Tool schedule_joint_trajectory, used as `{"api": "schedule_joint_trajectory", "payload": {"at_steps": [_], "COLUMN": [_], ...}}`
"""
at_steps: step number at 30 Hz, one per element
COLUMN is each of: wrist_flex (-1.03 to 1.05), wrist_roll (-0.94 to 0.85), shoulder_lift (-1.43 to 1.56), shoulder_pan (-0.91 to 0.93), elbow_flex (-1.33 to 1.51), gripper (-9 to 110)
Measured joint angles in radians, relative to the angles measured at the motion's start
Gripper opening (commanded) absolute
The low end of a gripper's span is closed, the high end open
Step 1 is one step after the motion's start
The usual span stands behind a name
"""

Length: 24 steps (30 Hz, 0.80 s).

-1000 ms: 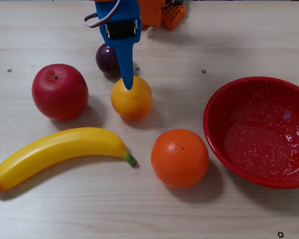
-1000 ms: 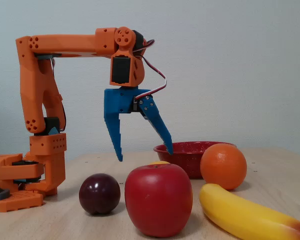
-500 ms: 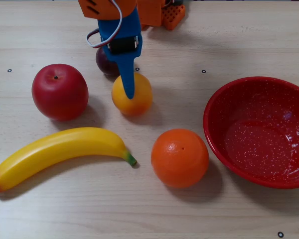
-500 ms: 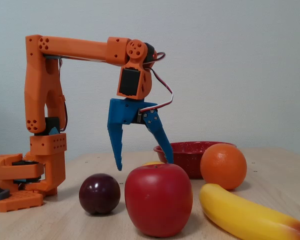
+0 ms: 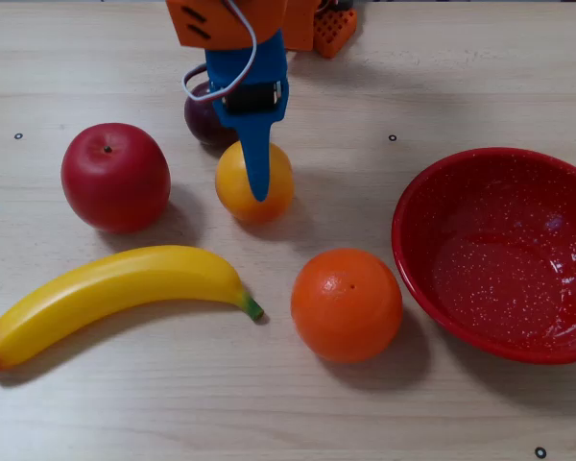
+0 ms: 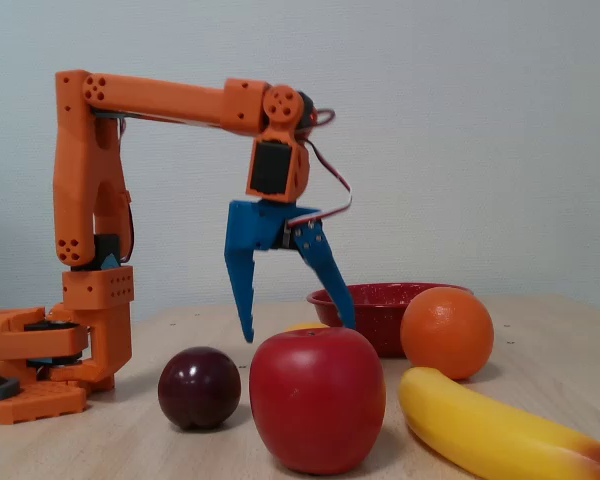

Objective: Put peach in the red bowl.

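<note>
In a fixed view from the side, the blue gripper hangs from the orange arm with its two fingers spread wide, tips above the tabletop. From above, one blue finger overlaps the peach, a smooth round yellow-orange fruit in the upper middle of the frame. A dark plum sits just behind it, a red apple to its left, an orange and a banana lower down. The speckled red bowl stands empty at the right edge.
</note>
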Motion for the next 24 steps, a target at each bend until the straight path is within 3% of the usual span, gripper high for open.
{"api": "schedule_joint_trajectory", "payload": {"at_steps": [24], "wrist_flex": [-0.117], "wrist_roll": [-0.037], "shoulder_lift": [-0.089], "shoulder_pan": [-0.003], "elbow_flex": [0.018], "gripper": [44]}}
